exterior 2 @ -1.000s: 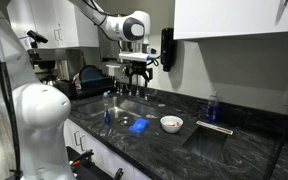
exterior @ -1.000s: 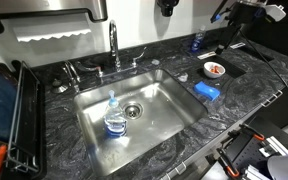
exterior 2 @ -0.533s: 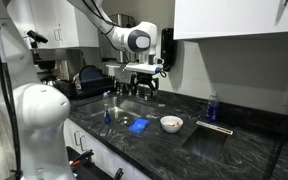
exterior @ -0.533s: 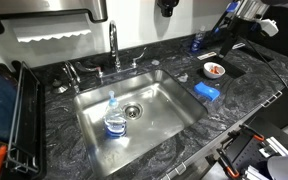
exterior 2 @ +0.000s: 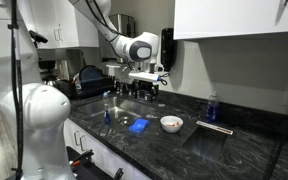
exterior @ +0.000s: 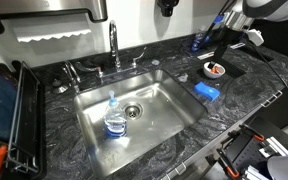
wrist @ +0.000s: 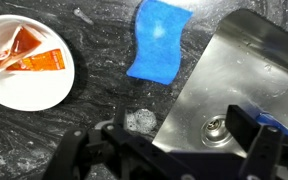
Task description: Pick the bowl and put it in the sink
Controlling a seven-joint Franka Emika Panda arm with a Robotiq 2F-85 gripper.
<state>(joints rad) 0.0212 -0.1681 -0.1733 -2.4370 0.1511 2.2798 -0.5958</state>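
Released pincer (wrist: 169, 150) hovers empty; the bowl (wrist: 24, 65) is cut off at the wrist view's edge

Dark marbled stone countertop (exterior 2: 254, 160) spread beneath the claw (exterior 2: 144, 96), plain grey wall (exterior 2: 244, 70) behind it, white upper cabinet (exterior 2: 234, 18) above and to its side, bright printed label (exterior: 54, 32) well away along the counter.

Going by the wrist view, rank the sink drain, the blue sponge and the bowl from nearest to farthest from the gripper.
1. Drain: lower right, just beside the gripper.
2. Blue sponge: top centre, on the counter.
3. Bowl: far left.
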